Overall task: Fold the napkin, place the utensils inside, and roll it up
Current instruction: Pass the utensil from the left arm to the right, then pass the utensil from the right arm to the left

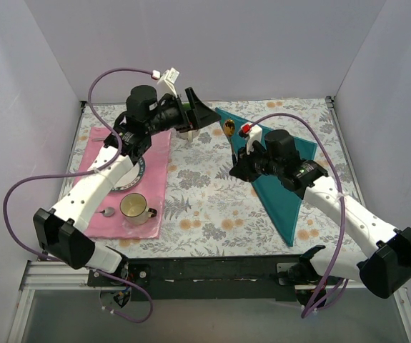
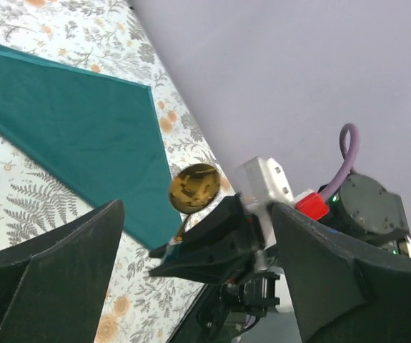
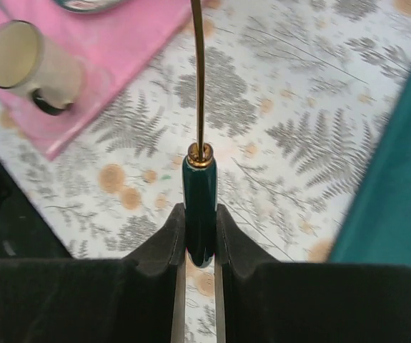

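Utensil placement in hand: spoon (image 3: 200, 204) is clamped by right fingers (image 3: 161, 246), left fingers (image 2: 55, 275) are spread wide, and passing the spoon to the left fingers is called for.

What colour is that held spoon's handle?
The spoon's handle is dark green; right wrist view shows it best.

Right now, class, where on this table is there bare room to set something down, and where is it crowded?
Free: the floral tablecloth between the pink placemat and the napkin, down to the near edge. Crowded: the placemat, carrying mug, plate and a spoon; the far middle, under the left gripper and right gripper.
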You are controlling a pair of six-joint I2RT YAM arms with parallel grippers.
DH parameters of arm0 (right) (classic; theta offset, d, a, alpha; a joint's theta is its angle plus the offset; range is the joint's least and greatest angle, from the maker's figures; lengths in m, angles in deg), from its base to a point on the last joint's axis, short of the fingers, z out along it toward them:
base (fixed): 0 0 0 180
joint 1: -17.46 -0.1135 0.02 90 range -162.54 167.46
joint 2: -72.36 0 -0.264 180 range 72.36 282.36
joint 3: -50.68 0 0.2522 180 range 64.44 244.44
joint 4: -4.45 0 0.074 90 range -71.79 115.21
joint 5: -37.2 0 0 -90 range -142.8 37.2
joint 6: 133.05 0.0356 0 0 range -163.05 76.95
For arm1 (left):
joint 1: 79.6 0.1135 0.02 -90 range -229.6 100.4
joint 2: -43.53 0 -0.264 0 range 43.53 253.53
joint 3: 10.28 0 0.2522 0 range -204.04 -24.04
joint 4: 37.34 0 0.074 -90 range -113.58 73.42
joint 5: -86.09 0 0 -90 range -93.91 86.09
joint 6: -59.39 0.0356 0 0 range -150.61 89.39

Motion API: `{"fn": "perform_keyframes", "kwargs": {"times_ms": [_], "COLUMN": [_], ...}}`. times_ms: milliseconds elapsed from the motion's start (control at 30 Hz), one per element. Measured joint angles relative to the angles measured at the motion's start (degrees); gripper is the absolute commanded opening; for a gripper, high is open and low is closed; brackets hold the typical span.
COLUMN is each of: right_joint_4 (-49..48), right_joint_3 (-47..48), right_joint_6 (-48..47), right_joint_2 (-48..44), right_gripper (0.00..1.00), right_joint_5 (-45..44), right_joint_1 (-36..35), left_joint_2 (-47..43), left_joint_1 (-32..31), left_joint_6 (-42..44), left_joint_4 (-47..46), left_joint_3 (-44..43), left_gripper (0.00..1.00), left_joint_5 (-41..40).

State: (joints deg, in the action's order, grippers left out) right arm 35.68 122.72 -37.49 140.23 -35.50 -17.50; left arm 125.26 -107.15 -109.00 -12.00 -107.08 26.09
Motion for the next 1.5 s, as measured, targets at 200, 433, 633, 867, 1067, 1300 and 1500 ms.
{"fn": "perform_keyframes", "kwargs": {"times_ms": [200,433,633,867,1067,1300,1500], "right_joint_4": [5.0,5.7,6.0,5.6,6.5,9.9,10.3], "right_joint_3": [0.0,0.0,0.0,0.1,0.2,1.3,1.4], "right_joint_6": [-4.2,-9.6,-13.2,-14.9,-14.8,-15.8,-11.8], "right_joint_2": [0.5,0.5,2.3,6.4,7.6,7.6,5.5], "right_gripper": [0.01,0.01,0.01,0.01,0.01,0.37,0.61], "right_joint_5": [-16.3,-28.1,-33.6,-39.8,-43.8,-47.0,-37.2], "right_joint_1": [-2.9,-7.2,-9.8,-12.4,-12.7,-13.2,-11.9], "left_joint_2": [6.1,18.6,21.0,21.0,20.9,20.8,19.5], "left_joint_1": [-7.9,-10.5,-11.5,-12.6,-13.1,-13.2,-13.3], "left_joint_6": [-3.8,-10.2,-13.1,-14.1,-14.5,-12.1,-4.0], "left_joint_4": [11.2,24.1,29.7,31.3,31.3,28.6,23.1], "left_joint_3": [-10.9,-19.9,-21.8,-21.8,-19.8,-17.0,-13.4], "left_gripper": [0.72,0.70,0.65,0.47,0.15,0.00,0.00], "left_joint_5": [-13.6,-23.8,-27.7,-29.7,-31.1,-31.0,-29.5]}}
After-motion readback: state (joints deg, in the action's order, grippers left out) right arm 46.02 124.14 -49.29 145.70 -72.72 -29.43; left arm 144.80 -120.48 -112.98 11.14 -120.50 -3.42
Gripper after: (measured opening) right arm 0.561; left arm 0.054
